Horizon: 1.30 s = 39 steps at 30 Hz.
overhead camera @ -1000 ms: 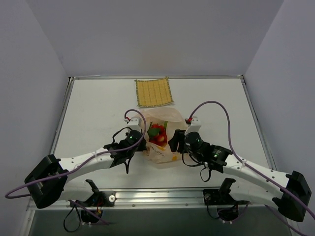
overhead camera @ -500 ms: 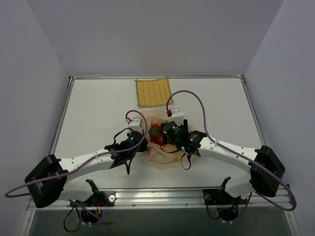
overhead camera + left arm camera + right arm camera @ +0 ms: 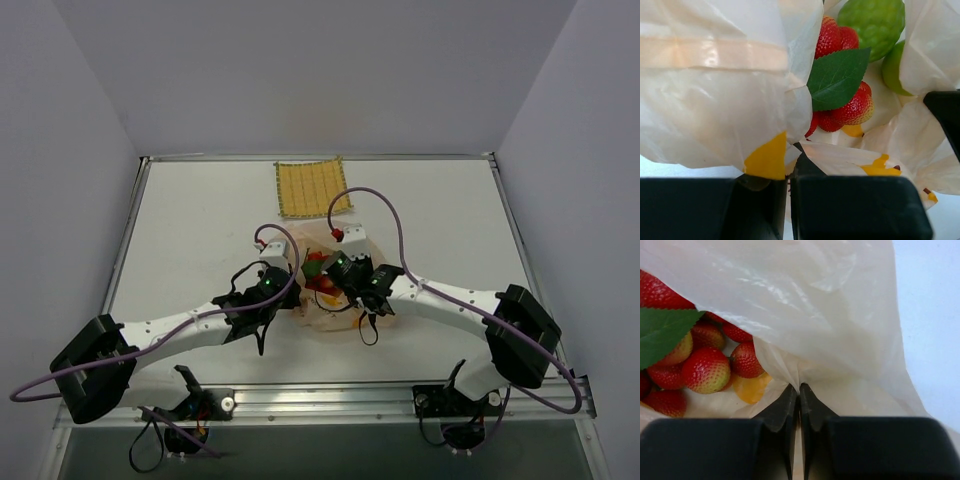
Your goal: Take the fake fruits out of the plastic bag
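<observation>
On the white counter [image 3: 200,220], thin translucent pale peach plastic bag [image 3: 715,100] between both arms, left tool [image 3: 789,182] stretched in low from the left, clamped on a bag fold, right tool [image 3: 799,395] angled in from the right, pinched closed on film, probably the rim, glossy red berry cluster [image 3: 850,107] and round lime-green fruit [image 3: 872,20] inside.

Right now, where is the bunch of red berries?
In the top view, the red berries sit inside the plastic bag, nearer the robot than the yellow mat. The left wrist view shows the lime-green fruit right beside them.
</observation>
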Each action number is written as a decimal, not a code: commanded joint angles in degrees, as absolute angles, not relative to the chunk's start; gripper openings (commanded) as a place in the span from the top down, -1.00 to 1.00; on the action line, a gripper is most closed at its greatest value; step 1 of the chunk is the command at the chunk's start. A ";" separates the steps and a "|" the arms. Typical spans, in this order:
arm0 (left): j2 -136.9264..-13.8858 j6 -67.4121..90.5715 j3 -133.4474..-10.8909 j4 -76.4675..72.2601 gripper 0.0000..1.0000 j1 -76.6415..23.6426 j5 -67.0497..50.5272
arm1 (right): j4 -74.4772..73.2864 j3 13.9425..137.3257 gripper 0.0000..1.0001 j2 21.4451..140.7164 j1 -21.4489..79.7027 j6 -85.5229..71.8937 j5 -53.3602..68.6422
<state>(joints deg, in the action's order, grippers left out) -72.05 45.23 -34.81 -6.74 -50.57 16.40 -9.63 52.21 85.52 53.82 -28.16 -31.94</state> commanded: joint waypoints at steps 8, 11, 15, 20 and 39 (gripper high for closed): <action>-71.90 45.97 -34.72 -8.61 0.95 -51.06 17.31 | -12.22 46.85 1.00 80.69 47.65 -32.87 -36.83; -71.37 46.14 -34.19 -8.44 0.95 -51.15 17.67 | -12.04 44.48 1.00 79.02 42.12 -34.71 -35.69; -70.93 46.23 -33.75 -8.09 0.95 -51.33 17.67 | -10.56 44.21 1.00 79.27 37.01 -34.54 -34.02; -70.49 46.32 -32.96 -8.00 0.95 -51.59 17.67 | -3.53 42.81 1.00 84.35 30.07 -31.83 -23.77; -68.65 46.23 -32.61 -9.23 0.95 -53.00 16.43 | -0.08 38.06 -0.36 69.63 31.45 -27.25 -13.28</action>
